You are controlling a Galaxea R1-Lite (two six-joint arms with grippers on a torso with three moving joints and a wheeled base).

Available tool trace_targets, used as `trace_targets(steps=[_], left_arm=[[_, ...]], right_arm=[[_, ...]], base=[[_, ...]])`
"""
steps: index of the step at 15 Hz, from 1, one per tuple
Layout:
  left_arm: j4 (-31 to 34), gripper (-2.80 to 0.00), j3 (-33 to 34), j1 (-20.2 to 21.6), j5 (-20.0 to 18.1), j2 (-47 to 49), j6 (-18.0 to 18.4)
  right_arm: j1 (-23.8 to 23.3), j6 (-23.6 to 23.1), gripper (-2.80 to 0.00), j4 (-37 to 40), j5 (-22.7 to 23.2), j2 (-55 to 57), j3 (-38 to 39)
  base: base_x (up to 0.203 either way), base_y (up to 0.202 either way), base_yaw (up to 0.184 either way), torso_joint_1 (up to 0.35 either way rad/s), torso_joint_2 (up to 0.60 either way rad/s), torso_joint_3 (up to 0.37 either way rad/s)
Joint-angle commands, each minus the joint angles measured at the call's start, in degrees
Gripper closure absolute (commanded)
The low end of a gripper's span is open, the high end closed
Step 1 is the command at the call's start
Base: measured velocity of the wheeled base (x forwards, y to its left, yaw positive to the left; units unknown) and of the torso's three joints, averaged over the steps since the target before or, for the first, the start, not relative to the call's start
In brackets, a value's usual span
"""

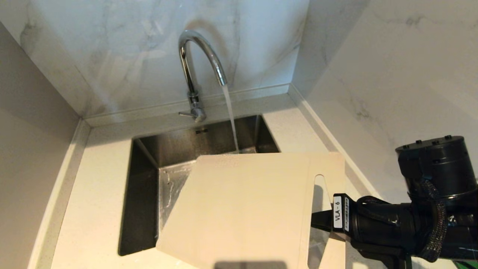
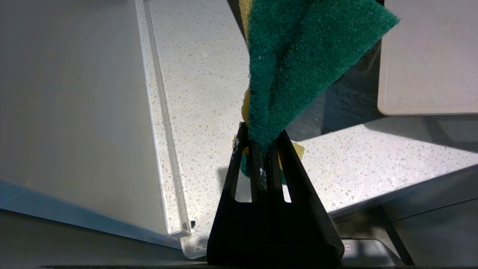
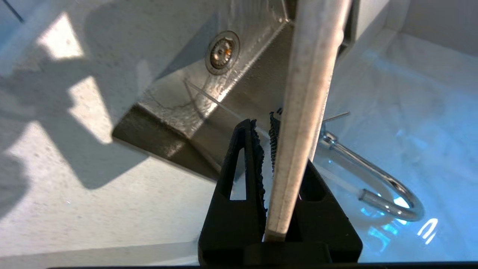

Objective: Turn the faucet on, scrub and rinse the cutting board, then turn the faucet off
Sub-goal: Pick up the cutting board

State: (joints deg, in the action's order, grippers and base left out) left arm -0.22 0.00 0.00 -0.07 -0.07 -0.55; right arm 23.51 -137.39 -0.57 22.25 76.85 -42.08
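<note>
**Q:** What's around you?

**Me:** Marble-look walls meeting in a corner, and a pale speckled desk [image 1: 101, 194] with a steel sink [image 1: 149, 175] sunk into it. I'll place everything from that sink.

**Q:** Is the water running?

**Me:** Yes. The faucet [image 1: 194, 67] stands on the desk behind the sink, and its stream falls into the basin at the back, just past the far edge of the cutting board [image 1: 242, 209].

**Q:** Where is the board?

**Me:** Tilted over the sink's right half, held clear of the desk. My right gripper [image 1: 317, 220] is clamped on the strip beside the handle slot, at the end of the board away from the basin. From my right wrist I see the board edge-on between my jaws, its long axis running away from me across the sink.

**Q:** And your left gripper?

**Me:** My left gripper [image 2: 263, 149] is closed on the green-and-yellow sponge [image 2: 298, 48], parked above the desk on the sink's near left side. A corner of the board shows just beyond the sponge.

**Q:** What does the next move turn on?

**Me:** I judge that the water is not yet landing on the board's face. The stream lies beyond the board's far edge, so wetting it means carrying the board toward the back of the sink. The sponge arm is the one free to reach the face.
</note>
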Motion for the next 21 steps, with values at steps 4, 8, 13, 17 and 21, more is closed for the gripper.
trace_targets(steps=[4,8,13,17,21], left_arm=[[-0.04,0.0,0.09,0.0,-0.01,0.07,-0.07],[-0.01,0.0,0.09,0.0,-0.01,0.07,-0.07],[-0.04,0.0,0.09,0.04,-0.01,0.07,-0.07],[-0.04,0.0,0.09,0.0,-0.01,0.07,-0.07],[-0.04,0.0,0.09,0.0,-0.01,0.07,0.02]], right_arm=[[-0.05,-2.96,0.0,8.7,-0.02,0.25,-6.91],[-0.05,-4.46,0.0,11.96,-0.36,0.25,-9.34],[-0.75,-8.42,0.0,21.13,-3.85,0.85,-15.22],[-0.75,-9.6,0.0,21.55,-3.97,2.96,-17.23],[-0.82,-12.89,0.0,26.77,-3.97,3.75,-22.35]], base=[[0.0,0.0,0.0,0.0,0.0,0.0],[0.0,0.0,0.0,0.0,0.0,0.0],[0.0,0.0,0.0,0.0,0.0,0.0],[0.0,0.0,0.0,0.0,0.0,0.0],[0.0,0.0,0.0,0.0,0.0,0.0]])
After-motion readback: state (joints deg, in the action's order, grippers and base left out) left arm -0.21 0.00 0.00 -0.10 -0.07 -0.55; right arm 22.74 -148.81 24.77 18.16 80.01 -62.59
